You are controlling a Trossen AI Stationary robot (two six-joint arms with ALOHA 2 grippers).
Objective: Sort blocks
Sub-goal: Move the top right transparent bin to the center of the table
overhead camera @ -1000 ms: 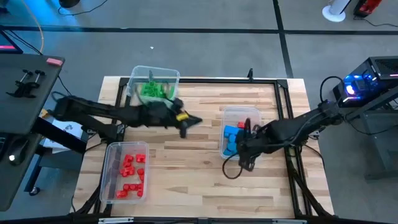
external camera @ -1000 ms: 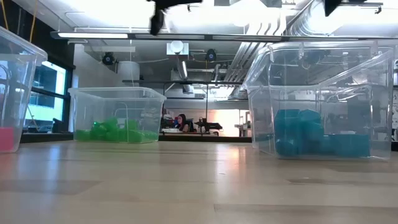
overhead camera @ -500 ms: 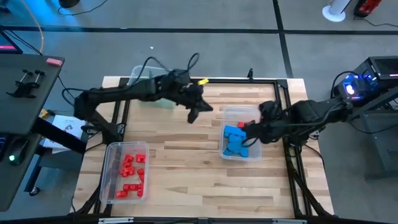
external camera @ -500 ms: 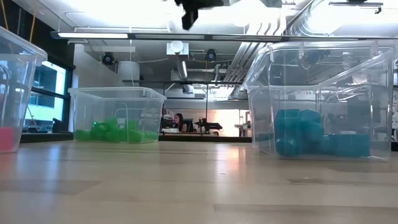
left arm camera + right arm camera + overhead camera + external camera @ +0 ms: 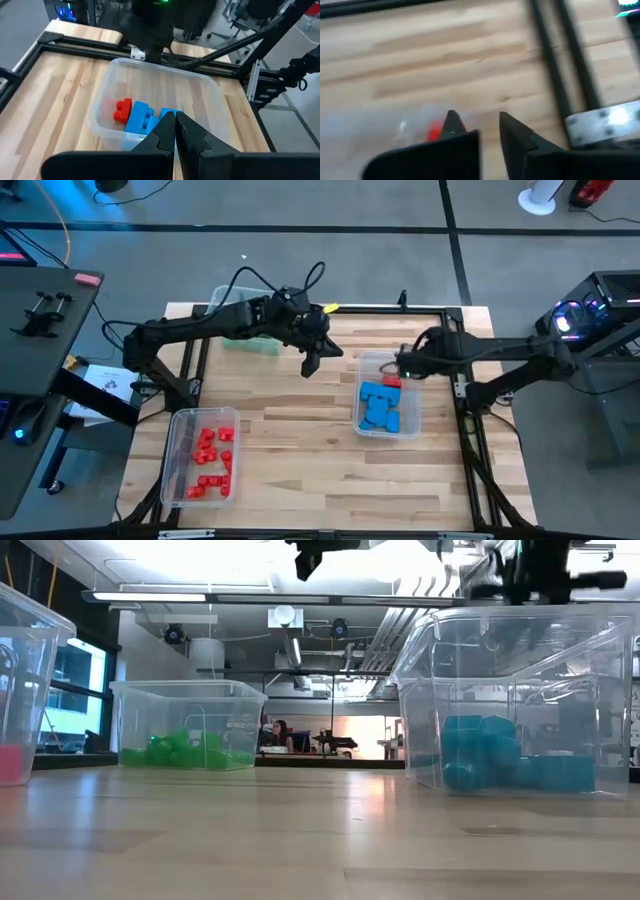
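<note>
Blue blocks point(image 5: 378, 406) and one red block point(image 5: 390, 381) lie in the clear bin point(image 5: 409, 426) at the table's right. Red blocks point(image 5: 211, 457) fill the near-left bin point(image 5: 176, 470). Green blocks point(image 5: 186, 753) lie in the far-left bin point(image 5: 188, 690), which my left arm mostly hides from above. My left gripper point(image 5: 311, 364) hangs shut and empty over the table's middle, high up. My right gripper point(image 5: 399, 369) hovers over the far end of the blue bin, close to the red block point(image 5: 434, 133). Its fingers stand a small gap apart with nothing between them.
A black metal frame point(image 5: 455, 330) runs along the table's edges. Bare wood point(image 5: 300, 450) lies between the bins in the middle and along the near edge. In the low view both grippers show only at the top, above the bins.
My left gripper has risen and gone from the table's middle toward the far edge, then held still. My right gripper has travelled from the near end of the blue bin toward the far edge, and now stands over the bin's far end by the red block.
</note>
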